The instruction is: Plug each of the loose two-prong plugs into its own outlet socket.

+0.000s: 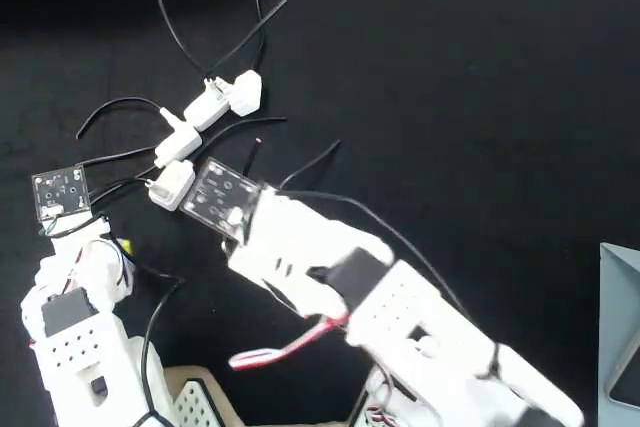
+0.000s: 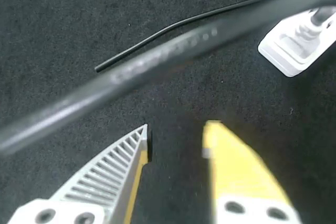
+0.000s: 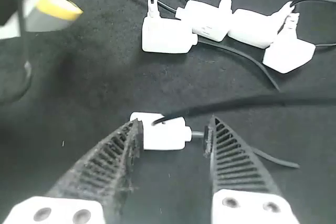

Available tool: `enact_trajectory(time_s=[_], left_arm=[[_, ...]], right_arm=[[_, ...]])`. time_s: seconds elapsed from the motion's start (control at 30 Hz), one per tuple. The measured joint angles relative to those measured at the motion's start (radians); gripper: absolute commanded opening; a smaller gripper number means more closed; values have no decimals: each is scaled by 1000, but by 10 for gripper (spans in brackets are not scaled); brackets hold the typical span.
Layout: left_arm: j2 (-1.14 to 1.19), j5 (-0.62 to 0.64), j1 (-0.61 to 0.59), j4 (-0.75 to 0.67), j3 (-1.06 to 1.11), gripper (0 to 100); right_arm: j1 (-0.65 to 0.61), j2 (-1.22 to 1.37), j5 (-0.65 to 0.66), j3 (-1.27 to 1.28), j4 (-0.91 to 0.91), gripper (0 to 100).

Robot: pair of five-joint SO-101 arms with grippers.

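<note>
Jaws first: the right gripper (image 3: 173, 124) is spread wide, its black ribbed fingers (image 3: 113, 161) straddling a small white two-prong plug (image 3: 160, 134) that lies flat on the black cloth (image 3: 79, 87); one fingertip sits right at the plug's body end and the other is just beside the start of its lead; can't tell if either is actually pressing on it; the plug's black lead (image 3: 236, 106) runs off sideways past that second finger.

The left gripper (image 2: 178, 129) is open too; its white ribbed finger (image 2: 113, 166) and yellow finger (image 2: 236, 171) are apart with just cloth between them; right beyond the tips a thick black cable (image 2: 157, 59) cuts across close to the camera; a thin black wire (image 2: 173, 24) lies on the cloth behind it; past that there's one white block (image 2: 294, 45) with a recessed face.

Farther out from the right gripper, four white blocks (image 3: 207, 19) sit in a loose row, each with a black lead, some touching their neighbours; can't tell which are plugs and which are sockets; from the high view they run in a diagonal chain, with the left arm (image 1: 75, 317) low at one side and the right arm (image 1: 300, 247) angled in beside the nearest block.
</note>
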Motion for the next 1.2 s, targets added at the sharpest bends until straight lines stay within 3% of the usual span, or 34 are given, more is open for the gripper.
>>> enact_trajectory(time_s=[0.1,0.23,0.33,0.5,0.73,1.0,1.2], left_arm=[[0,0,5,87,-68,248],[0,2,106,262,-215,245],[0,2,235,379,-304,245],[0,0,440,443,-347,248],[58,0,635,427,-348,251],[433,0,720,247,-373,281],[707,0,750,26,-397,259]], right_arm=[[15,-104,-5,0,130,188],[80,-193,-114,0,267,129],[190,-216,-219,0,307,8],[405,-219,-285,6,319,17],[571,-219,-290,146,163,15],[578,-219,-290,216,72,15],[578,-219,-290,216,69,15]])
